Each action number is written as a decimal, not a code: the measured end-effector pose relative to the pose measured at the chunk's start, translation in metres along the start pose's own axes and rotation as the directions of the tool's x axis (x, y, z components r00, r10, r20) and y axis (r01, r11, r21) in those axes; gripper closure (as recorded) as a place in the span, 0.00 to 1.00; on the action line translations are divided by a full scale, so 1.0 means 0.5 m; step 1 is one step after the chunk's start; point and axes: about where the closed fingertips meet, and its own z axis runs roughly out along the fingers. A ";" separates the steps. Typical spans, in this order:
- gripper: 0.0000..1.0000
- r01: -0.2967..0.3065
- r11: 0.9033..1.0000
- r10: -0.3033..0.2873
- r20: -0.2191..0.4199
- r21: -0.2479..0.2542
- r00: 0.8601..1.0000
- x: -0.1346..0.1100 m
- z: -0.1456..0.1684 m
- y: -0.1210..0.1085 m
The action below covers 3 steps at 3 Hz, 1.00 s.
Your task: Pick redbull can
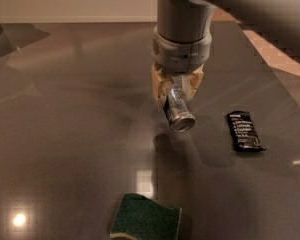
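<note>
The redbull can is a slim silver can with its round rim facing me, tilted and held off the dark table. My gripper hangs from the grey arm at the top centre and is shut on the can, its tan fingers on either side of the can's body. The can's shadow lies on the table below it.
A flat black snack wrapper with white text lies on the table to the right of the can. A green sponge with a yellow underside lies at the front centre. The table's right edge runs diagonally at the upper right.
</note>
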 end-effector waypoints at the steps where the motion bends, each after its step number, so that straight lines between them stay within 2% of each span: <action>1: 1.00 0.052 0.999 -0.051 0.055 -0.007 0.997 -0.014 -0.056 0.020; 2: 1.00 0.082 0.996 -0.079 0.132 -0.024 0.988 -0.038 -0.104 0.034; 3: 1.00 0.083 0.996 -0.078 0.156 -0.030 0.985 -0.046 -0.109 0.039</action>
